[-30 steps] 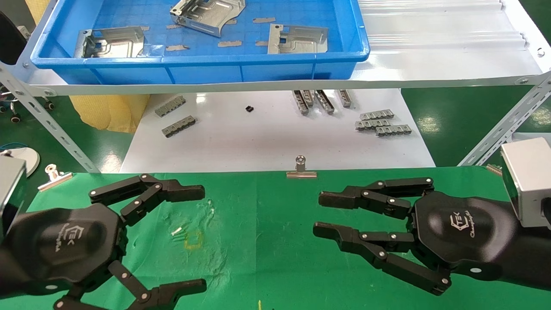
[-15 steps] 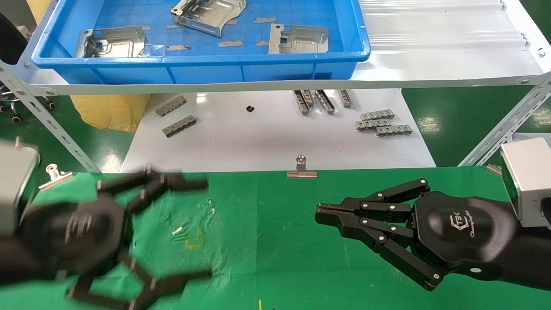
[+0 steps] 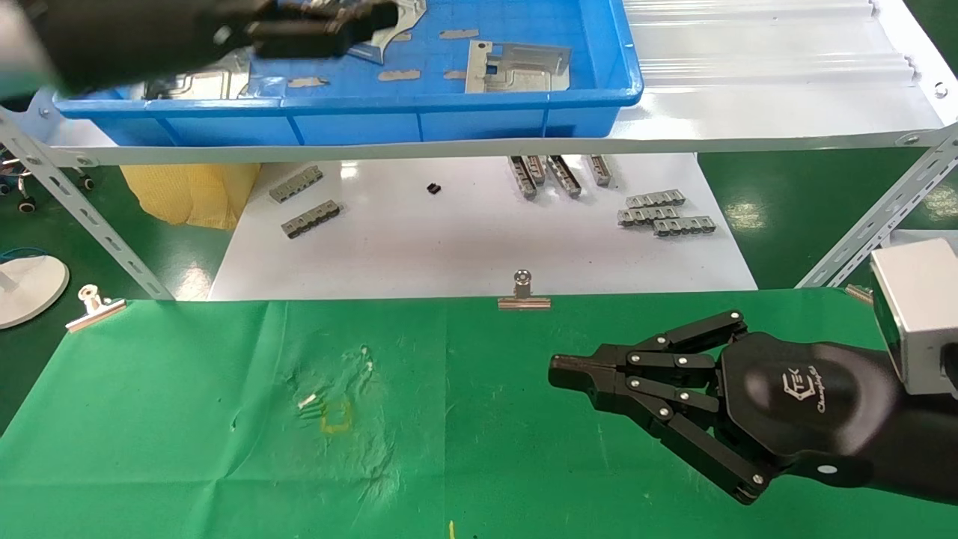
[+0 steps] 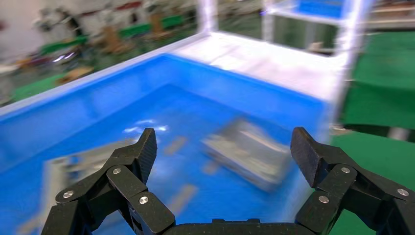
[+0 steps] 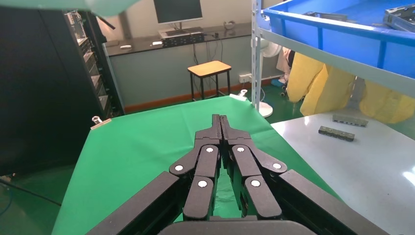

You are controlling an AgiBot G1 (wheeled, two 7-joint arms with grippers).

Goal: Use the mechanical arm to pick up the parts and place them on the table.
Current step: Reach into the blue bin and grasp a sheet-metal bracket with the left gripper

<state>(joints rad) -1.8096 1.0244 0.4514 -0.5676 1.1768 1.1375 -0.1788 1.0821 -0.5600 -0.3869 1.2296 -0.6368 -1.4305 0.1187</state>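
My left gripper [image 3: 329, 30] is up over the blue tray [image 3: 449, 123] on the shelf, blurred, open and empty. In the left wrist view its gripper [image 4: 226, 149] hangs wide open above a tilted silver part [image 4: 249, 152] on the tray floor. In the head view that part [image 3: 400, 19] is mostly hidden behind the fingers. A second part [image 3: 516, 67] lies flat at the tray's right. A third part [image 3: 198, 82] at the tray's left is partly hidden by the arm. My right gripper [image 3: 557, 368] rests shut and empty high over the green table [image 3: 449, 449]; it also shows in the right wrist view [image 5: 219, 120].
A white board [image 3: 464, 239] below the shelf holds small grey notched bars [image 3: 666, 213]. Binder clips [image 3: 524, 296] [image 3: 93, 307] pin the cloth's far edge. Slanted shelf struts [image 3: 75, 217] [image 3: 876, 224] stand at both sides. A yellow bag [image 3: 187, 195] sits behind the left strut.
My left arm has risen from the green table up and forward to the blue tray, still open. My right gripper closed a second ago and has stayed put since.
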